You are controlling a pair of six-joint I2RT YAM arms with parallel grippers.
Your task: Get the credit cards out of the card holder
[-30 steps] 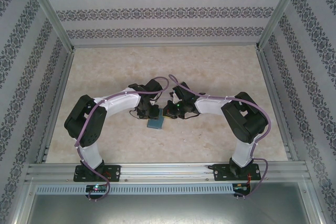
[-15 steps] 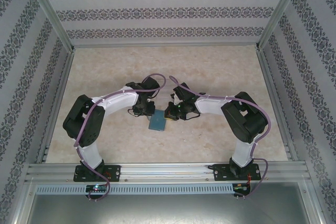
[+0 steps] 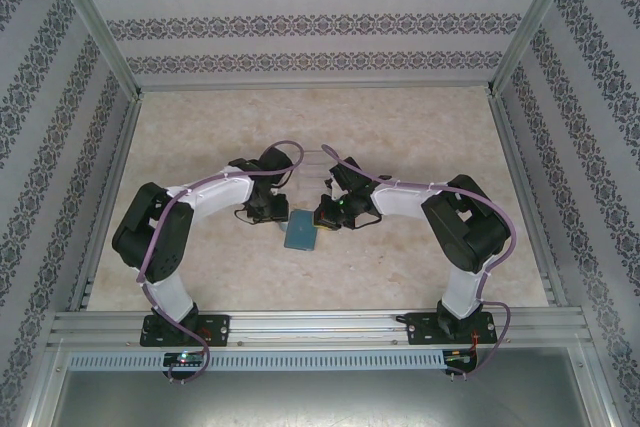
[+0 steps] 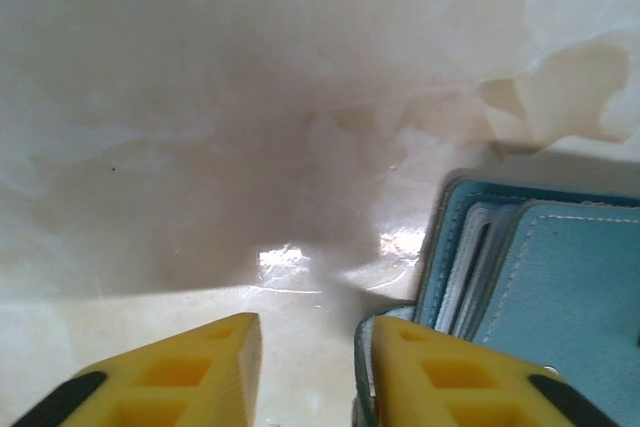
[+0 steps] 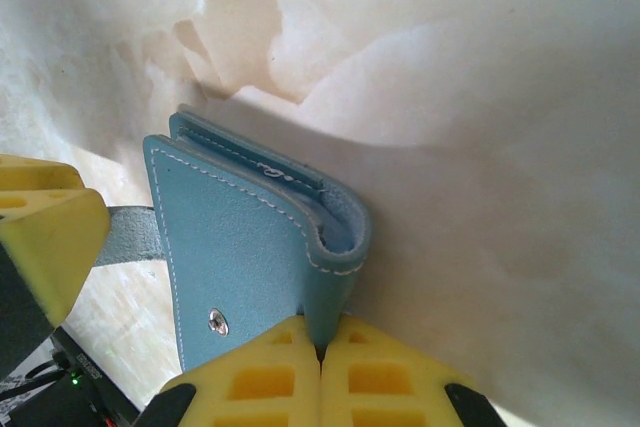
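The right gripper (image 5: 320,335) has its two yellow fingers pressed together. They are pinching the folded spine corner of the card holder (image 5: 250,247), so it grips the wallet by that edge. From those fingertips the teal cover stretches ahead and to the left. A small metal snap stud (image 5: 217,321) sits just left of the fingers. Further left, the strap tab (image 5: 125,235) sticks out towards a yellow finger of the other arm.

The left gripper (image 4: 308,335) has its fingers parted with the end of the strap tab between them, by the right finger, but it grasps nothing yet. The card holder lies just beside its right finger, to the right and slightly ahead. Whether the two touch cannot be told. Between the teal covers, the credit cards (image 4: 478,267) show as thin, pale stacked edges running away from the fingertips.

From above, the two grippers flank the wallet at its far end, left and right. Its long axis runs from them back towards the arm bases.

The card edges face the free left gripper, but that arm likely takes the strap tab, and pulling them out falls to the right arm. It would first need to let go of the spine and shift so that a card edge sits between its fingers.
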